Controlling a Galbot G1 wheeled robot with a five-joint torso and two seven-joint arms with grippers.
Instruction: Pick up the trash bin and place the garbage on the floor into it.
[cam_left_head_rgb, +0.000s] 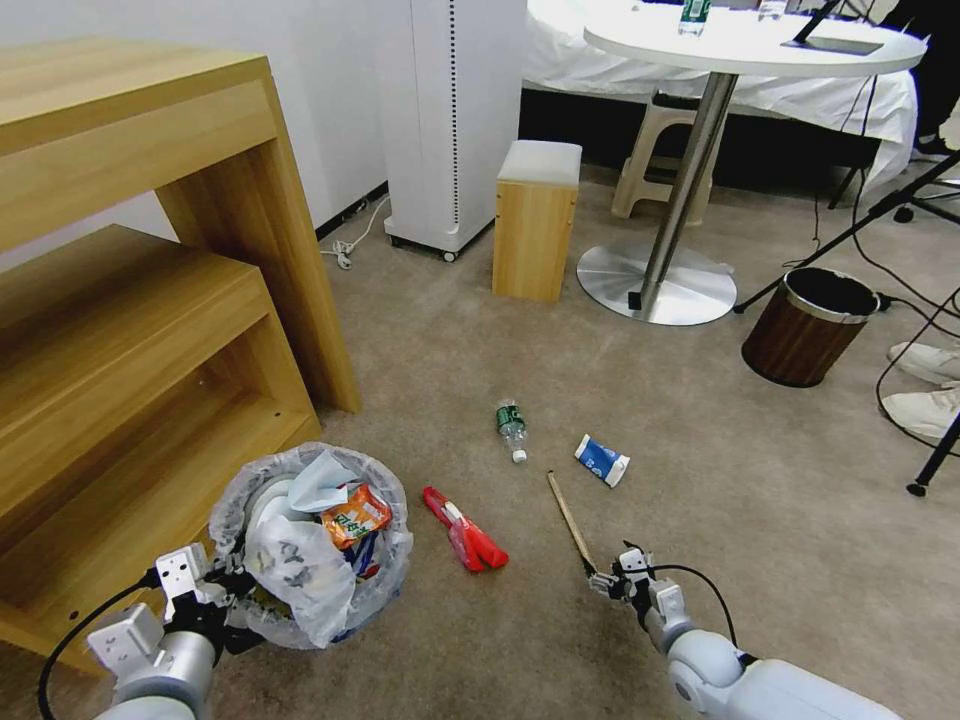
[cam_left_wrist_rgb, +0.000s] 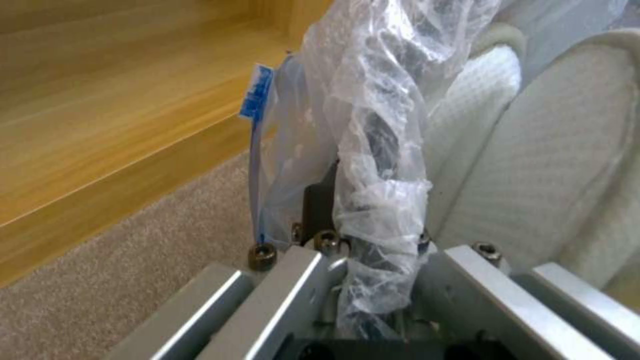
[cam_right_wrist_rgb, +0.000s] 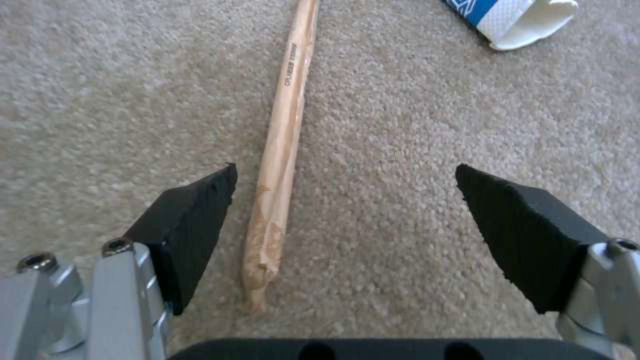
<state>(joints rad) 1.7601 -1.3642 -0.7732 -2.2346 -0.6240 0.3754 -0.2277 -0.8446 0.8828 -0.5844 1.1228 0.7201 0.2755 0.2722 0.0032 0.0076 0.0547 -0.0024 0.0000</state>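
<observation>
The trash bin (cam_left_head_rgb: 300, 610) stands on the beige floor (cam_left_head_rgb: 720, 500) beside the shelf, stuffed with white slippers (cam_left_wrist_rgb: 547, 165), an orange wrapper (cam_left_head_rgb: 355, 515) and tissue. My left gripper (cam_left_head_rgb: 228, 588) (cam_left_wrist_rgb: 373, 240) is shut on its bag-covered rim (cam_left_wrist_rgb: 380, 190). Garbage lies on the carpet: a red wrapper (cam_left_head_rgb: 466, 540), a small bottle (cam_left_head_rgb: 511, 430), a flattened blue-and-white cup (cam_left_head_rgb: 602, 460) (cam_right_wrist_rgb: 513, 17) and a wooden stick (cam_left_head_rgb: 568, 518) (cam_right_wrist_rgb: 283, 145). My right gripper (cam_left_head_rgb: 608, 578) (cam_right_wrist_rgb: 343, 175) is open and low over the stick's near end, which lies between the fingers (cam_right_wrist_rgb: 193, 220).
A wooden shelf unit (cam_left_head_rgb: 150, 300) stands at the left. Farther off are a wooden stool (cam_left_head_rgb: 535, 220), a round table's metal base (cam_left_head_rgb: 655, 285), a brown wood-grain bin (cam_left_head_rgb: 820, 325), white sneakers (cam_left_head_rgb: 925, 385), tripod legs and cables (cam_left_head_rgb: 880, 210).
</observation>
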